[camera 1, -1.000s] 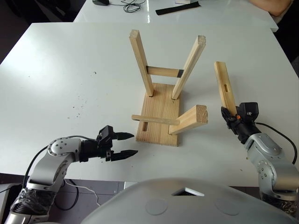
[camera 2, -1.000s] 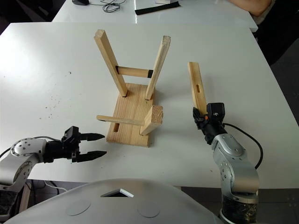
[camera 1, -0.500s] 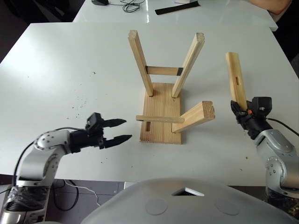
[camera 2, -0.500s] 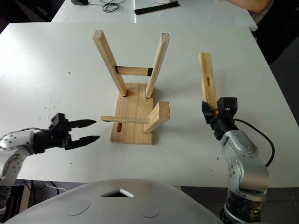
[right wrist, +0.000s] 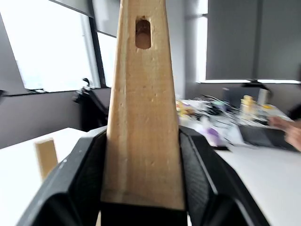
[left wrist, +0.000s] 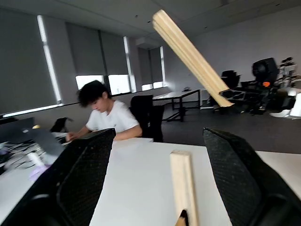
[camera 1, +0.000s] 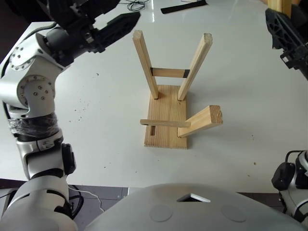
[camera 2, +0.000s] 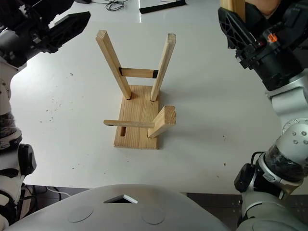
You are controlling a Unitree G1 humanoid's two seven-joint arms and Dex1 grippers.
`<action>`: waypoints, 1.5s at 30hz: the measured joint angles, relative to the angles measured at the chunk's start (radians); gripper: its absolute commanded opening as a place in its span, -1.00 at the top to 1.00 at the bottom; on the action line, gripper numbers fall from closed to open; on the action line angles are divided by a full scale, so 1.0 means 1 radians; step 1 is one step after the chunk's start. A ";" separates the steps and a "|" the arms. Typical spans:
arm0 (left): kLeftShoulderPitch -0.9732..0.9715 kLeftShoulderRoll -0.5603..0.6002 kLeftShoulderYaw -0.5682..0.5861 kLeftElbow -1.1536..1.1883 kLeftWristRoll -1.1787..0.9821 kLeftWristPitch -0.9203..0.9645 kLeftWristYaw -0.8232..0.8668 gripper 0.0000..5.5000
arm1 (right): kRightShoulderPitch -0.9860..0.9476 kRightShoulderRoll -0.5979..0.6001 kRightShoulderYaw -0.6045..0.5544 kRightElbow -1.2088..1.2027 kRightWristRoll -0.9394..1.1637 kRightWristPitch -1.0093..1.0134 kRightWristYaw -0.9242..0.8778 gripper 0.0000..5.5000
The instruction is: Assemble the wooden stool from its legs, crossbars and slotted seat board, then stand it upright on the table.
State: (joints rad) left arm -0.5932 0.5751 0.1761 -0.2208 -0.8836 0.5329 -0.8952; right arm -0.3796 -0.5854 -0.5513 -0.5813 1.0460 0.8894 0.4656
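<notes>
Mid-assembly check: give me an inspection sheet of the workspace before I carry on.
Surface: white table, faint specks at left.
Job's things: seat board flat; two upright legs on it joined by a crossbar; third leg tilted at the board's edge, second crossbar sticking from it.
Clutter: black strap on far table.
Grippers: left gripper open, empty; right gripper shut on fourth leg; both raised.
Cables: cable on far table.
Surroundings: office windows.

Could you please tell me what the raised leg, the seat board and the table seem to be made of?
Leg: likely pale unfinished wood, with visible grain and a matte face. Seat board: seemingly the same bare light wood. Table: smooth white top with faint reflections, perhaps laminate or paint.
</notes>
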 measured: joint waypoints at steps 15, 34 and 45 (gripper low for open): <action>-0.101 -0.149 -0.083 -0.079 -0.231 0.136 -0.042 -0.26 | -0.178 -0.198 0.207 0.121 0.410 0.112 0.234 0.25; -0.111 -0.158 -0.048 -0.076 -0.388 0.251 0.133 -0.26 | -0.053 -0.305 0.270 0.086 0.152 0.008 0.468 0.25; -0.075 -0.128 -0.037 -0.119 -0.431 0.283 0.057 0.21 | -0.032 -0.322 0.288 0.075 0.117 -0.019 0.524 0.25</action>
State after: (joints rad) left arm -0.6687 0.4467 0.1395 -0.3401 -1.3143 0.8163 -0.8380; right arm -0.4118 -0.9078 -0.2628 -0.5060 1.1629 0.8706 0.9899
